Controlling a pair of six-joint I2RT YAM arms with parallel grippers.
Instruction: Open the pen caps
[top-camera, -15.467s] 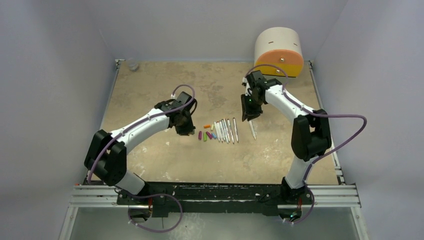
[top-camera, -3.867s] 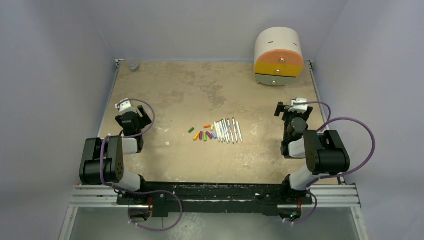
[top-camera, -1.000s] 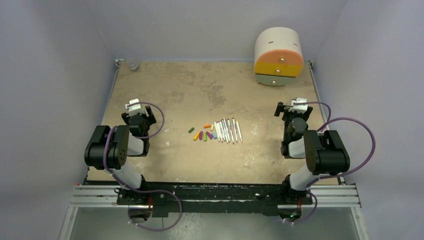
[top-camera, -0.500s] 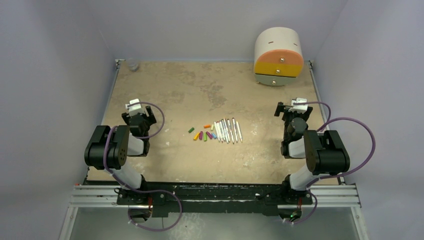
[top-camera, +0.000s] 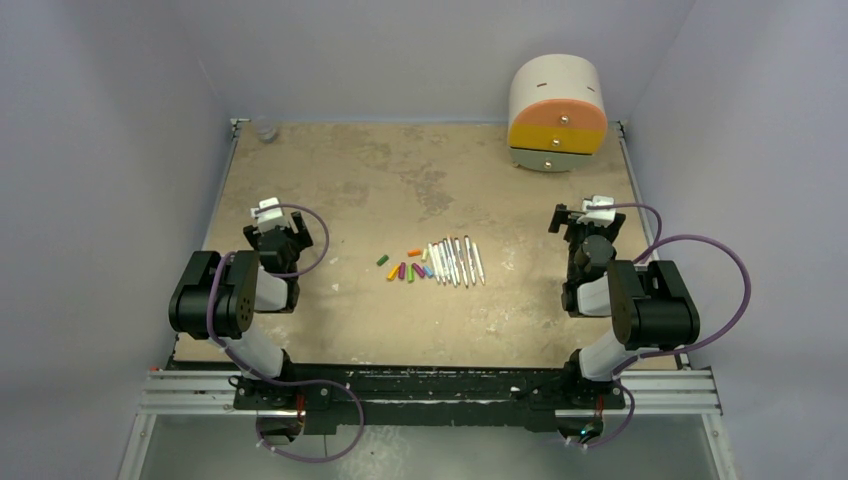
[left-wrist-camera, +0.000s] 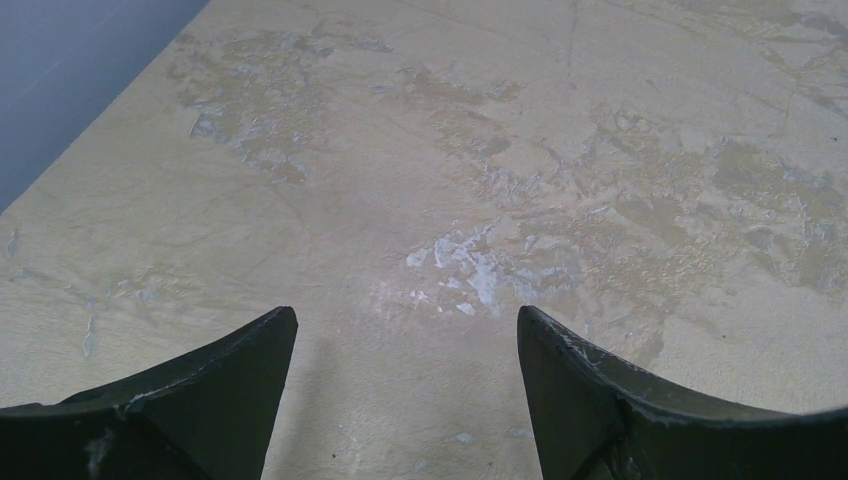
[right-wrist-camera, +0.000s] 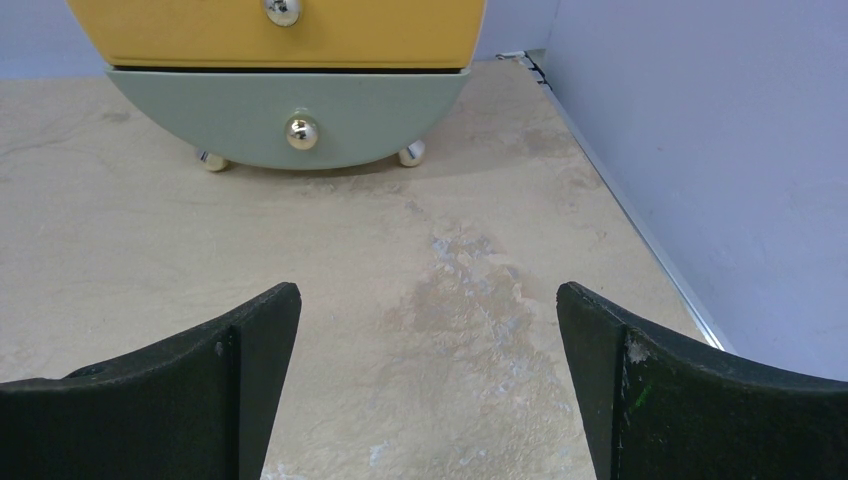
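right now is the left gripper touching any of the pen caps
Apart. The top external view shows the left gripper sitting well to the left of the pen caps, with bare table between them; its wrist view shows only table between open fingers.

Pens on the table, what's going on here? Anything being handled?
Nothing is being handled right now. The left claw and right claw are both open and empty, parked at the sides of the table, well apart from the pens. The pens lie in a row mid-table, with coloured caps loose just to their left, so the caps look already off. A drawer unit stands at the far right corner.
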